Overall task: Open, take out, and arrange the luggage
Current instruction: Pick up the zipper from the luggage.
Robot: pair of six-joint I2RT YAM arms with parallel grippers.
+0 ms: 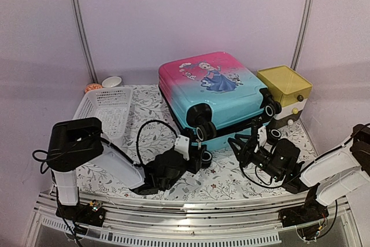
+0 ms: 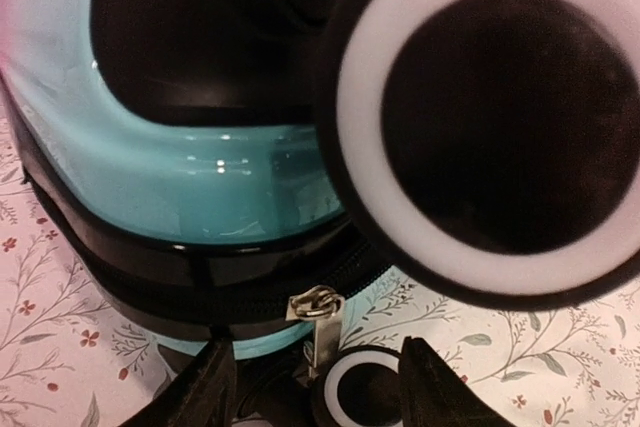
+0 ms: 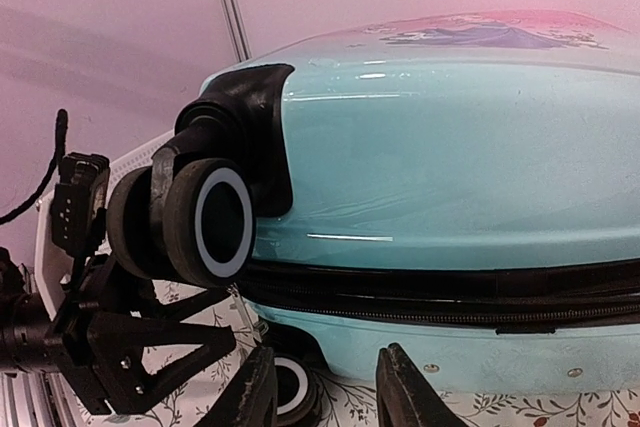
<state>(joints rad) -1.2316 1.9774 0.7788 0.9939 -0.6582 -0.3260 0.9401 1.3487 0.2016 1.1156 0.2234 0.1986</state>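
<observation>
The luggage (image 1: 214,93) lies flat on the tabletop (image 1: 225,186), right of centre and toward the far edge. Its printed pink-to-turquoise shell faces up and its wheels face the near edge. A white perforated basket (image 1: 107,105) sits near the far left corner with a small white bowl (image 1: 111,81) behind it. A yellow-topped box (image 1: 284,85) stands just beside the luggage at the far right corner. The left gripper (image 1: 202,155) is low at the luggage's near left corner, under the double wheel (image 2: 500,117). In the left wrist view its fingers (image 2: 215,387) stand moderately apart and hold nothing. The metal zipper pull (image 2: 316,305) hangs from the black zipper band (image 2: 200,277) in the gap between them, and whether either finger touches it cannot be told. The right gripper (image 1: 241,142) is near the middle of the luggage's near side, pointing at the turquoise shell. Its fingers (image 3: 255,392) are parted more narrowly, and nothing is clamped between them. A lower wheel (image 3: 292,387) shows just behind the left finger.
</observation>
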